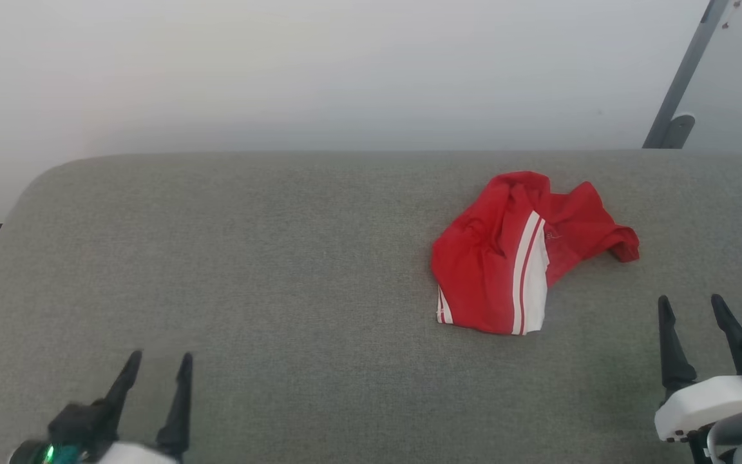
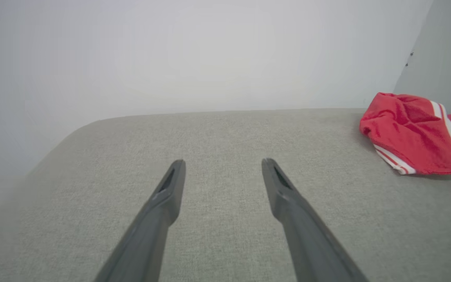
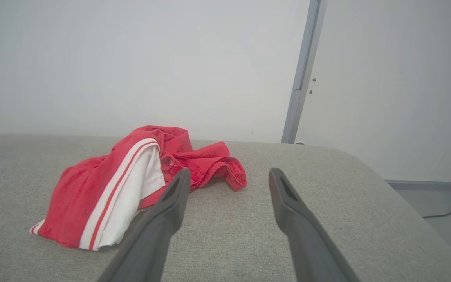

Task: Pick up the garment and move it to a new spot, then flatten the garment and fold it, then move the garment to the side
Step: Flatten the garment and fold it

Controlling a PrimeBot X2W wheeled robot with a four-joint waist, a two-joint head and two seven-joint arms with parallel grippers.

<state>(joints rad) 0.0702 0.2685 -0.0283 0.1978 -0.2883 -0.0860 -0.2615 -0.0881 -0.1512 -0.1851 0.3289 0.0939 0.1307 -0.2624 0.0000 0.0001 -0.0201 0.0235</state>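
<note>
The garment [image 1: 513,258] lies crumpled toward the far right corner of the grey padded surface [image 1: 268,258], with a grey post [image 1: 680,84] beyond that edge. The left gripper [image 1: 161,354] at the near left edge and the right gripper [image 1: 691,298] near the garment both have their fingers spread, holding nothing.

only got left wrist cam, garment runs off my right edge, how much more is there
observer: a fair bit. The garment is one crumpled heap, ending in a red fold on the robot's right.
operator: where's the right gripper
observer: the right gripper is open, nearer the robot than the garment and to its right, not touching it.
operator: is it near the back edge
observer: its far end is close to the back edge of the pad, but all of it lies on the pad.
</note>
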